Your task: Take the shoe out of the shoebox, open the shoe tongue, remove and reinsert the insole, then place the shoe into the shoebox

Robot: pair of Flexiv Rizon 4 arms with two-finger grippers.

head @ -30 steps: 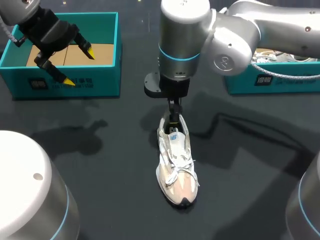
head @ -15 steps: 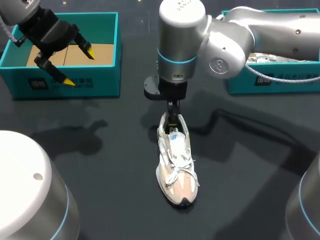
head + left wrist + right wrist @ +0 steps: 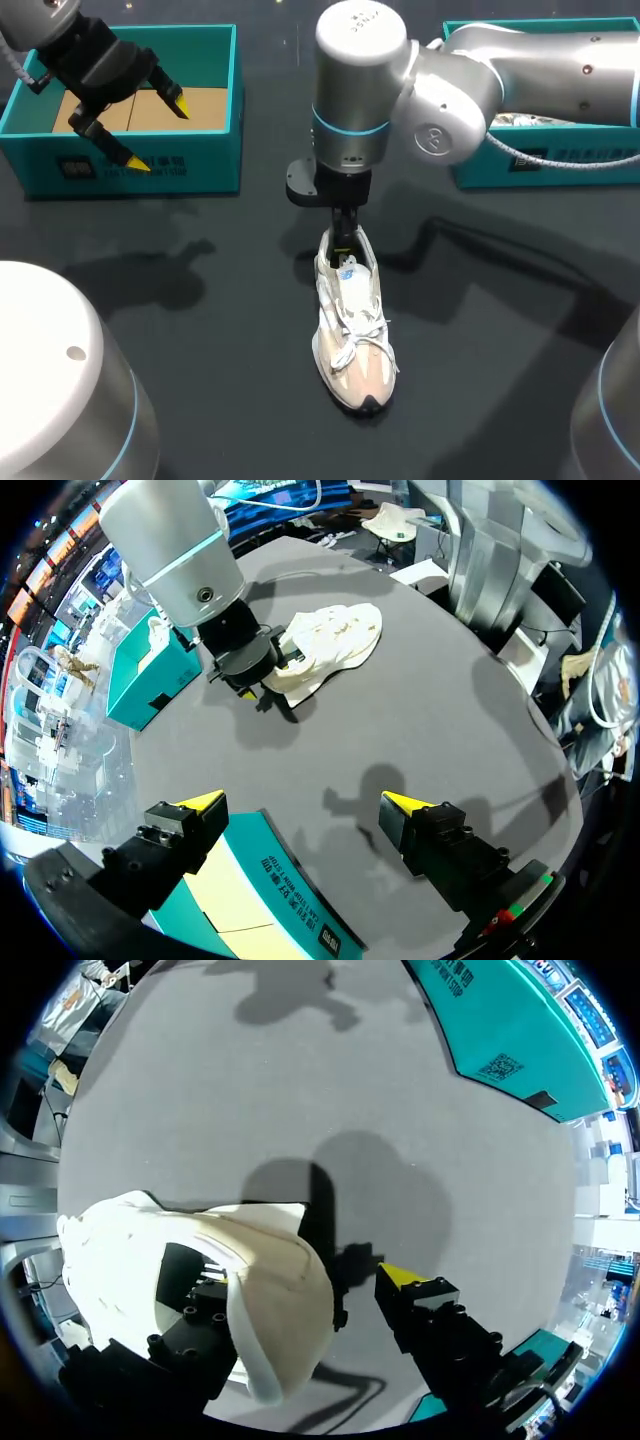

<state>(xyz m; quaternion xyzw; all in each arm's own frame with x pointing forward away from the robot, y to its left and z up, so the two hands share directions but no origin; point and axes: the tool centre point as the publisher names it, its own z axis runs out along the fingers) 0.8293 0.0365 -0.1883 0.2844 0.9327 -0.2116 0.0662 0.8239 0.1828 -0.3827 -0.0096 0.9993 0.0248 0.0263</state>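
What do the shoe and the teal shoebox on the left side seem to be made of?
The shoe: probably a cream textile or mesh upper, matte, with white woven laces; the weave is too small to confirm. The shoebox: likely cardboard, with smooth teal printed walls and a plain brown floor inside.

One finger of the right gripper sits inside the shoe, its yellow tip visible just below the heel collar (the insole cannot be made out). From above, the right arm covers most of the teal box off to the shoe's right.
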